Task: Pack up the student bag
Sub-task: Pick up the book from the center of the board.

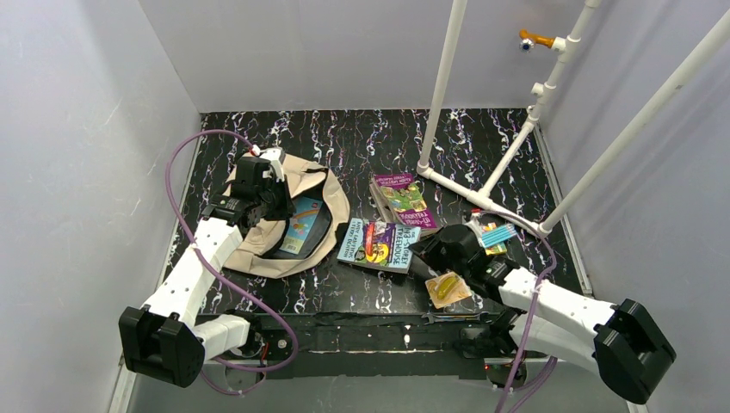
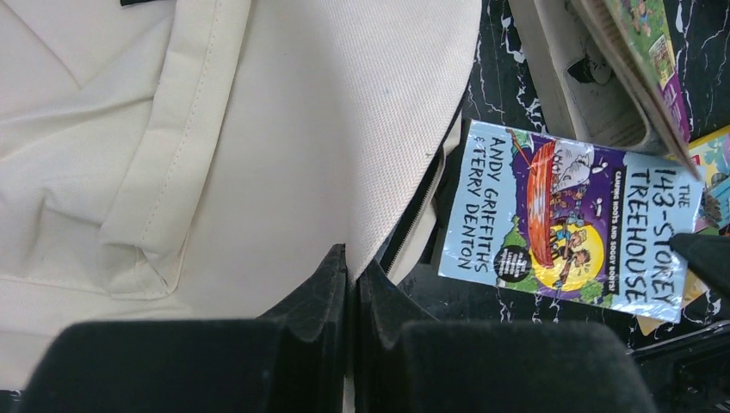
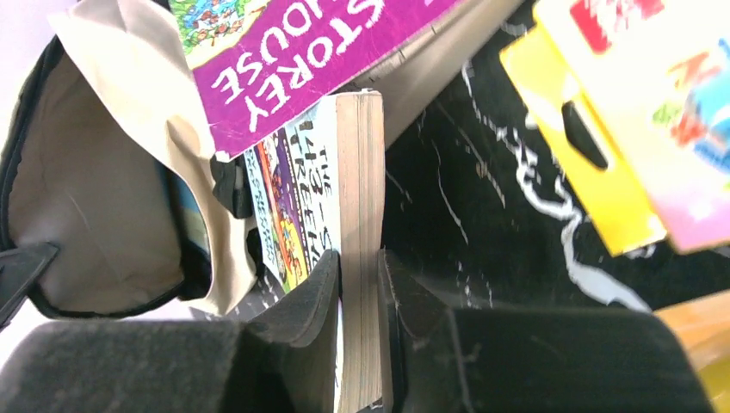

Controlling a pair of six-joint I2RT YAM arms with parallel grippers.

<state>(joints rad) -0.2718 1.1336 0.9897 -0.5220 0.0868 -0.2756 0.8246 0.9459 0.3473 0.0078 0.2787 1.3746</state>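
Two arms are at work over the dark marbled table (image 1: 344, 138). The student bag (image 1: 306, 172) lies on the left side of it, a slumped heap of beige cloth. Its mouth gapes open so the dark lining shows, and a light-blue book (image 1: 301, 225) lies inside the opening.

The left arm reaches up to the bag from the near edge. The left fingers (image 2: 323, 284) are pressed together on a fold of the bag's pale cloth, right by the zip edge of the mouth, and a sliver of fabric shows between them.

Just to the right of the bag lies a blue paperback (image 1: 379, 243) with "143-Storey Treehouse" on its cover. The right fingers (image 3: 314, 292) pinch it at the end away from the bag, one against the cover and the other against the back, with the block of pages between them. That end is raised off the table.

Beyond it is a purple book (image 1: 406, 202), close to the foot of a white pipe frame (image 1: 443, 86). From the right wrist its cover hangs over the far end of the blue paperback.

A small colourful packet (image 1: 495, 234) sits just beyond the right wrist. An orange packet (image 1: 448, 288) lies beside the right arm, toward the near edge.
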